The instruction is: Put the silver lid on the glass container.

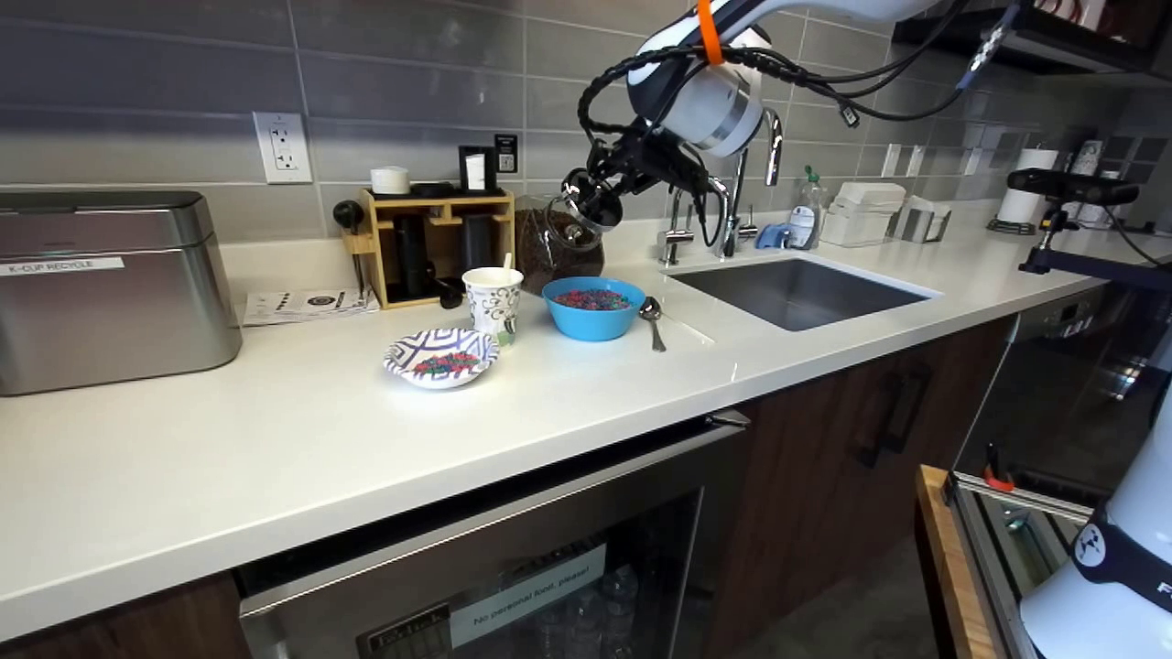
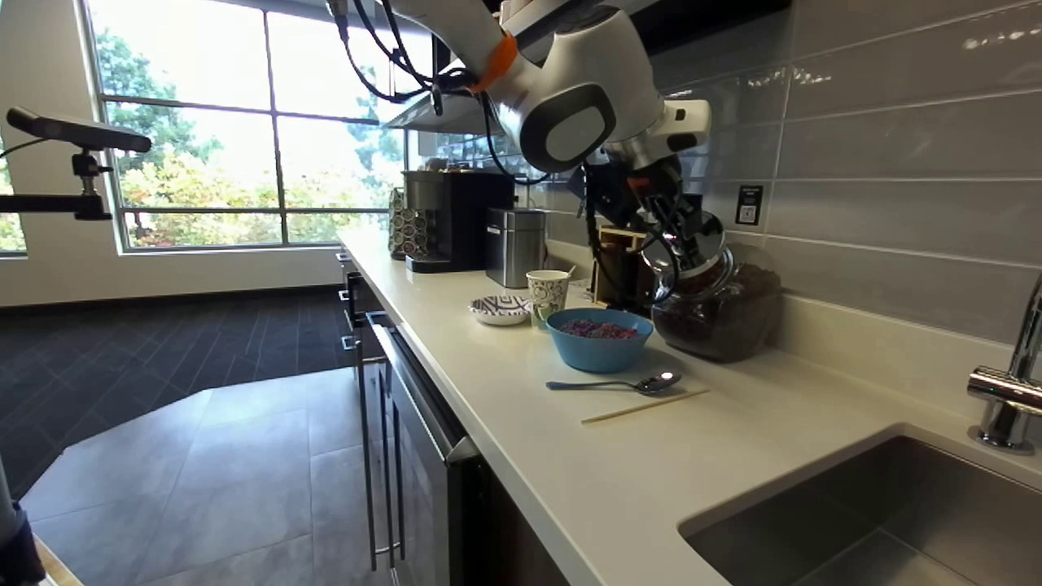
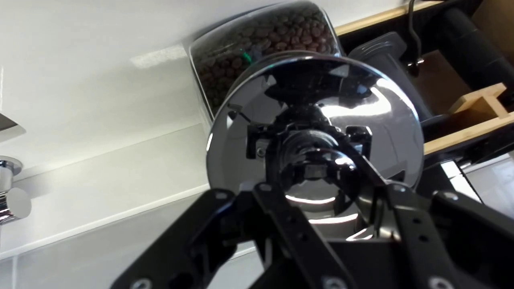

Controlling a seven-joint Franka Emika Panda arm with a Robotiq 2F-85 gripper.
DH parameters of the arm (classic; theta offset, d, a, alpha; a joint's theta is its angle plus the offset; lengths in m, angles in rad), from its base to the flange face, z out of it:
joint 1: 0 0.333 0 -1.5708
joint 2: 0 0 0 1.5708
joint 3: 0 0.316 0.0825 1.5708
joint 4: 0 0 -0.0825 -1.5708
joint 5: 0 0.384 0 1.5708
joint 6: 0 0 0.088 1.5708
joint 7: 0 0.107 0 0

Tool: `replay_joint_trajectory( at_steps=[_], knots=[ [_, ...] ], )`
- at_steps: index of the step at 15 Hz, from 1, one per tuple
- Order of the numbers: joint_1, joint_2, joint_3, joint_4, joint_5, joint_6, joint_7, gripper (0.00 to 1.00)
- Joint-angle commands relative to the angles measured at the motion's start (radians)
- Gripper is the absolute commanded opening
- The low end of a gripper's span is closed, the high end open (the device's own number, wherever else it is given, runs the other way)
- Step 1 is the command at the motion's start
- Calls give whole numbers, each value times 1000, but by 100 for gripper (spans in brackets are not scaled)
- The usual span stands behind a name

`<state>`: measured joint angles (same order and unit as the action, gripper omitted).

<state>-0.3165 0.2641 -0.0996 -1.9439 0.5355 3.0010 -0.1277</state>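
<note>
1. Leftmost in an exterior view, on the smooth pale countertop (image 1: 284, 439), stands a brushed-metal recycling bin (image 1: 110, 302) with rounded edges.
2. Right of it, on the far side, is a boxy light-wood organizer (image 1: 378, 261); nearer lies a shallow patterned bowl (image 1: 439, 340), white with dark zigzags, bearing red and green granules (image 1: 446, 363).
3. Just right of that bowl stands a tapered paper cup (image 1: 493, 302) printed with scrolls.
4. Farther back sits the squat, clear glass jar (image 1: 552, 256), brown coffee beans (image 3: 277, 40) inside.
5. My gripper (image 3: 319, 186) is clenched on the rounded knob (image 3: 315, 170) of the silver lid (image 3: 311, 94), a mirror-bright disc I hold tilted at the jar's mouth; whether the two touch I cannot tell.
6. Nearer is a smooth blue bowl (image 1: 591, 325) of similar granules; to its right lie a shiny metal spoon (image 1: 651, 311) and a thin stick (image 2: 647, 406), then the rectangular sink (image 1: 797, 293).
</note>
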Motion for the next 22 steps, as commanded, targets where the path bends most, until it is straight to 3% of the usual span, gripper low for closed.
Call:
replay_joint_trajectory(
  at_steps=[1, 8, 22],
  knots=[
    [-4, 51, 6, 51, 4, 6, -1, 21],
    [41, 101, -53, 78, -47, 11, 66, 21],
    [93, 143, -102, 124, -69, 11, 86, 21]
  ],
)
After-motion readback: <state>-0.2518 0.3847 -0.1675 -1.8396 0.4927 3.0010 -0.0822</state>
